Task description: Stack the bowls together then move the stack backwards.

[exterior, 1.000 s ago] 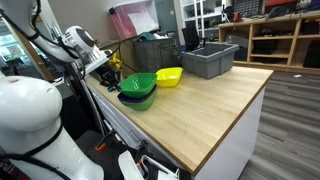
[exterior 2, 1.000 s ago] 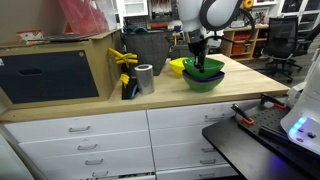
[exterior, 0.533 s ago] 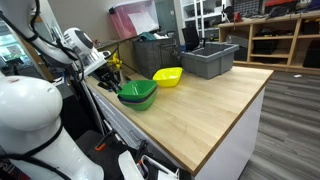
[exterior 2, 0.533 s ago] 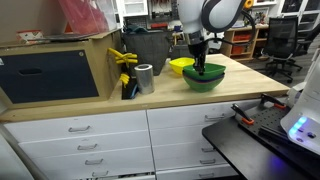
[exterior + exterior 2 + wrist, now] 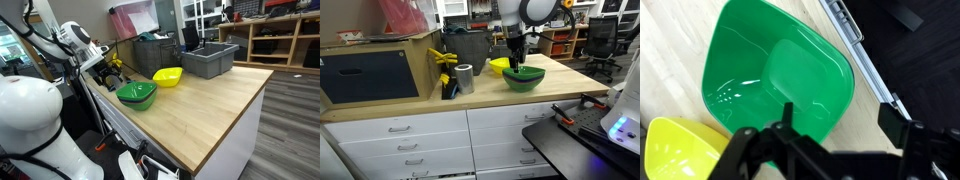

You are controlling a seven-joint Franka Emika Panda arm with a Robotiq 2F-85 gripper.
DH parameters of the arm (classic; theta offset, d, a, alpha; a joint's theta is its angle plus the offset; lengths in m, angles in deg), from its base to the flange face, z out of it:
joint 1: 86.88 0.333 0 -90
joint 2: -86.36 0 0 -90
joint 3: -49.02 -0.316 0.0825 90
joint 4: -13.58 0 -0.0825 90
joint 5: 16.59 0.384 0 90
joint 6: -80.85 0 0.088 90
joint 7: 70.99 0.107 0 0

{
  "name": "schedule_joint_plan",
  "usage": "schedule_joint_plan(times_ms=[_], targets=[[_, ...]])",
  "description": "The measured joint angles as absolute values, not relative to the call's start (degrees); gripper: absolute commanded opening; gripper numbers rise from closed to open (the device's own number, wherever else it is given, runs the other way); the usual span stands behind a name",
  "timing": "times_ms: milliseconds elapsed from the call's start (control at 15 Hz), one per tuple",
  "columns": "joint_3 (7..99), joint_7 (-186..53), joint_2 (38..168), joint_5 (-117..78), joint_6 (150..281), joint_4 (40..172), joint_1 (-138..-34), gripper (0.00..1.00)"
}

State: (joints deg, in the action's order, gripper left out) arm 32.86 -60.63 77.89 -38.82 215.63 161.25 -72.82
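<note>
Claw point(image 5: 837, 110) spread wide, empty, over the green bowl point(image 5: 745, 60); yellow bowl point(image 5: 675, 150) beside it could skid if its slick rim's pinched badly.

In an exterior view the camera stands well apart from my gripper point(image 5: 106, 68), raised, and looks slantwise along the wooden tabletop point(image 5: 210, 110), with the green bowl point(image 5: 137, 94) just below my fingers. In an exterior view the camera faces the drawers point(image 5: 420, 140) head-on from above counter height, also well apart, and sees my gripper point(image 5: 515, 60) from the side. My wrist view looks straight down from close above, the green bowl point(image 5: 780, 80) filling about a third of it. All three views share that bowl and the yellow bowl point(image 5: 675, 150) just beside it.
</note>
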Motion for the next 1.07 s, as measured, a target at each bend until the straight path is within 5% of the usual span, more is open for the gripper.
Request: schedule_joint_plan(times_ms=[1067], targets=[[38.27,-64.56,80.27,-32.81,197.79,143.93,-77.04,1.00]])
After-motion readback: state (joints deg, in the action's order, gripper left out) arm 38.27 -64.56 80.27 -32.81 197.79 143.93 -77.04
